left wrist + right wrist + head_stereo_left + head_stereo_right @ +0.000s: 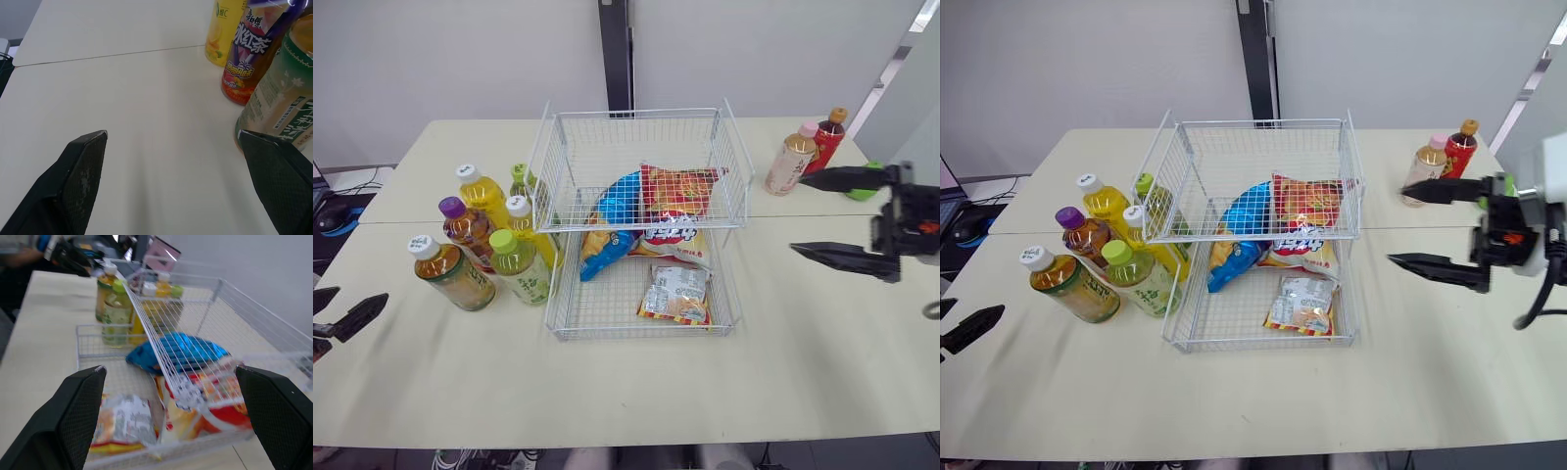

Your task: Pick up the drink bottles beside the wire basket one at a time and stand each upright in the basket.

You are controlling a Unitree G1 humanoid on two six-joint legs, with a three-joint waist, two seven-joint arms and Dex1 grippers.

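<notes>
Nearest me, the left jaws hang low by the cream bench's (656,392) left edge, spread wide and holding nothing. The closest task item is the white-capped clear plastic bottle of amber tea (451,274). It stands upright, long axis vertical, ahead and to the right of those jaws, near but apart. Five more upright bottles (516,259) crowd behind it, just left of the white wire basket (636,334). My right jaws, also wide and empty, hover right of the basket. I'd send the left arm in from the side.
</notes>
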